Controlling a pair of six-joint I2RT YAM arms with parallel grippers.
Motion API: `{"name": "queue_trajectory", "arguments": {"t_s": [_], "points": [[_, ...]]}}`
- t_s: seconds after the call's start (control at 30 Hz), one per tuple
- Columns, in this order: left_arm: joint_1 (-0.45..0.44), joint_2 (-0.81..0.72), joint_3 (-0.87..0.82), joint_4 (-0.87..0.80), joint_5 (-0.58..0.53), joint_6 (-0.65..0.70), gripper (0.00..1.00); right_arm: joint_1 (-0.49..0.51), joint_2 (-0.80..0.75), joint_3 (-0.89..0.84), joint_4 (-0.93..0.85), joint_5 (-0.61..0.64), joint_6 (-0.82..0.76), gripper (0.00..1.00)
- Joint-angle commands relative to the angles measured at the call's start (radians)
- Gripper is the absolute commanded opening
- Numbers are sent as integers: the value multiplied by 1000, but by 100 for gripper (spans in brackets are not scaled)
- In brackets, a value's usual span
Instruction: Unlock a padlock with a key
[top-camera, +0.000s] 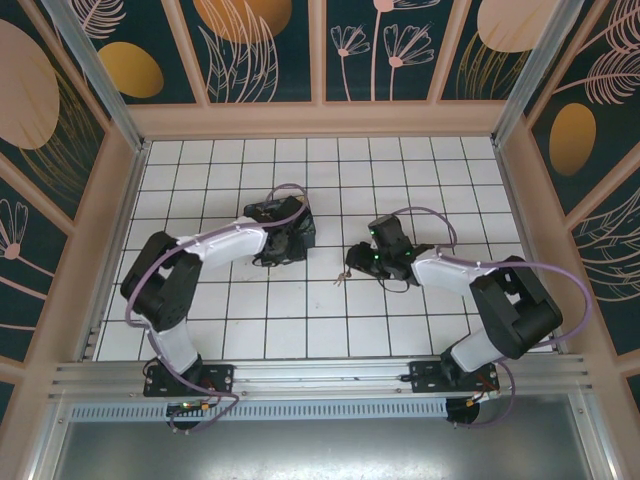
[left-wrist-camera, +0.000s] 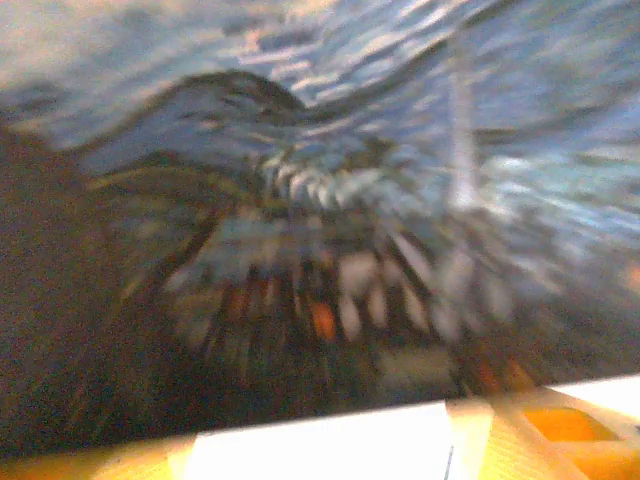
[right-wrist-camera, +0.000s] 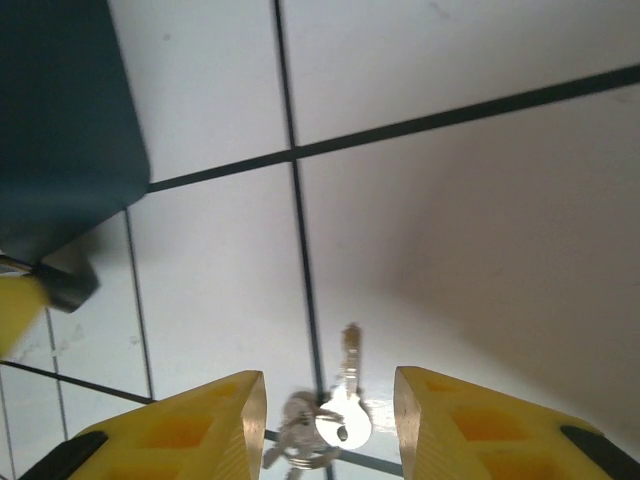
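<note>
While the right hand (right-wrist-camera: 328, 380) hovers low over the white tiled desk (right-wrist-camera: 450, 200) with its yellow fingers (right-wrist-camera: 200, 425) spread apart, the key (right-wrist-camera: 346, 405) lies flat between them on its ring, touched by neither. The left hand (top-camera: 270, 240) is pressed against the dark blue box (top-camera: 300, 228). Its fingers are partly open.

Left arm (top-camera: 215, 248), right arm (top-camera: 450, 272): white shells, black joint housings, black bases, lilac cables (top-camera: 425, 210) looped alongside; right claw (right-wrist-camera: 330, 385): yellow wedge fingers (right-wrist-camera: 190, 435) with recessed pockets, black-edged rears
</note>
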Motion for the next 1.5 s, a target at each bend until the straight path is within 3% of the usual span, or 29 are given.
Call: {"name": "queue_trajectory", "arguments": {"t_s": [0.0, 0.1, 0.23, 0.5, 0.67, 1.0, 1.47], "points": [[-22, -100, 48, -51, 77, 42, 63, -20, -10, -27, 53, -35, 1, 37], [-86, -96, 98, -16, 197, 97, 58, -32, -11, -34, 56, -46, -2, 35], [-153, 4, 196, 15, 238, 125, 50, -91, -40, -77, 61, -59, 9, 33], [-199, 248, 406, 1, 211, 233, 41, -258, -181, -171, -18, -42, -40, 30], [-199, 328, 419, 0, 188, 253, 38, -300, -244, -203, -48, -41, -52, 29], [-200, 371, 345, 108, 297, 282, 31, -306, -269, -232, -25, -63, -41, 28], [-228, 388, 312, 102, 270, 269, 29, -303, -307, -212, -39, -65, -39, 28]]}}
